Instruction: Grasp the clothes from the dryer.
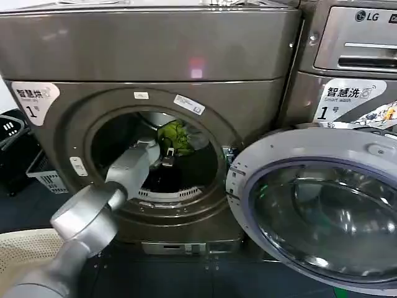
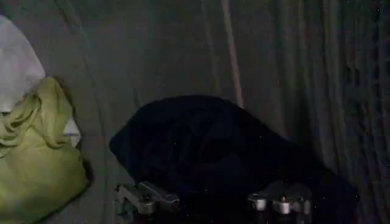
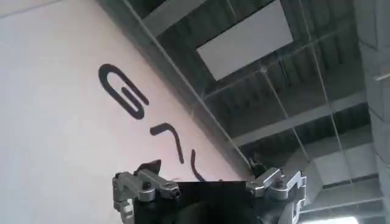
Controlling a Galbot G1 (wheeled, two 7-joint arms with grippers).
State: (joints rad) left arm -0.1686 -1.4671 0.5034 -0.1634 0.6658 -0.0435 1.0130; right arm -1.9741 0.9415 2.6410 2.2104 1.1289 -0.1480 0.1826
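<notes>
Clothes (image 1: 177, 135) bundled deep inside the dryer (image 1: 149, 68), toward the back of the drum and to the upper right of the porthole as the head camera looks in; yellow-green cloth on show there, with a pale piece beside it. From the left wrist camera: yellow-green folds against a whitish-grey piece at one side, and a dark black heap (image 2: 207, 152) lying directly ahead of the fingers on the drum wall.

Left gripper (image 1: 166, 156) reaching in through the open porthole, arm angled up from low on the left. Fingers (image 2: 146, 198) spread wide, one tip either side of the dark fabric, nothing pinched between them. Probably held open like this to straddle a fold before closing; black cloth nearest, green bundle off to one side and apparently not yet touched.

Dryer door (image 1: 322, 211) swung fully out to the right, leaving the opening clear for the arm. LG machine (image 1: 347, 62) standing just beside, not involved.

Right gripper (image 3: 207, 189) parked away from the work, pointed up at a wall and ceiling, fingers apart and empty.

Grasp not yet made, by the look of it.
</notes>
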